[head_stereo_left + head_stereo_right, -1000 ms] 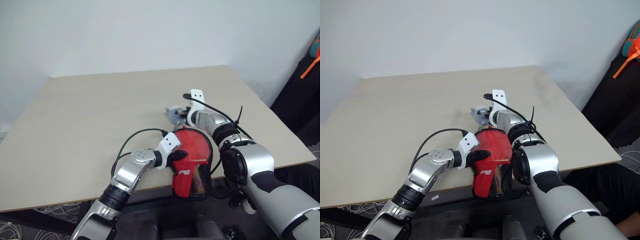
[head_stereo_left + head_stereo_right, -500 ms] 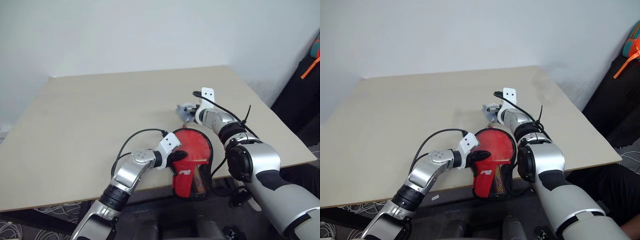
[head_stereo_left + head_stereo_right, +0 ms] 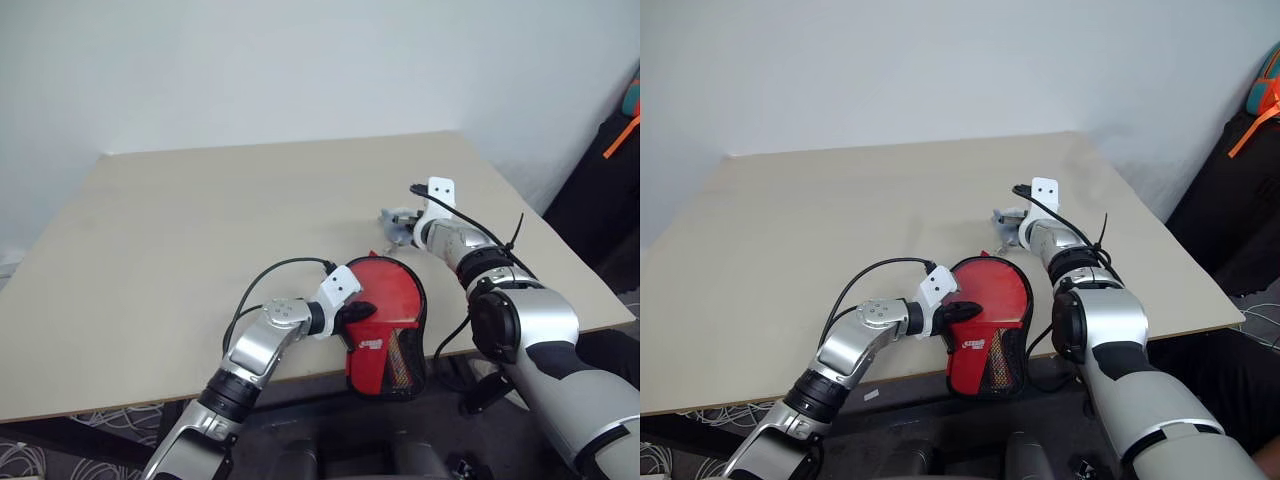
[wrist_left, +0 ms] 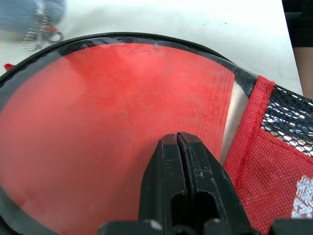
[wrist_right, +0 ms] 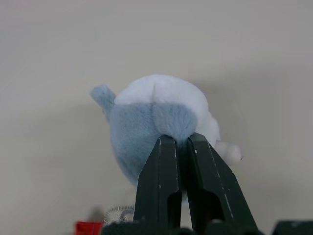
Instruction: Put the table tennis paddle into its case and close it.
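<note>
The red case [image 3: 372, 352] lies at the table's near edge, its mesh end hanging over the edge. Through its clear panel I see the red face of the table tennis paddle [image 4: 112, 112] inside; the handle is hidden. My left gripper [image 3: 362, 312] is shut, its fingertips [image 4: 168, 147] resting on the clear panel with nothing between them. Beyond the case and to the right, my right gripper [image 3: 408, 228] is shut on a small pale blue-grey plush lump [image 5: 151, 122]. A short metal chain [image 4: 41, 32] hangs by the lump near the case's rounded rim.
The beige table [image 3: 180, 230] is bare to the left and at the back. Its right edge runs close to my right arm. A black bag with an orange strap [image 3: 612, 165] stands beyond that edge. A black cable [image 3: 275, 275] loops over my left forearm.
My right gripper has swung to the right with the plush lump, away from the case's rounded end. The left gripper and the case have stayed in place.
</note>
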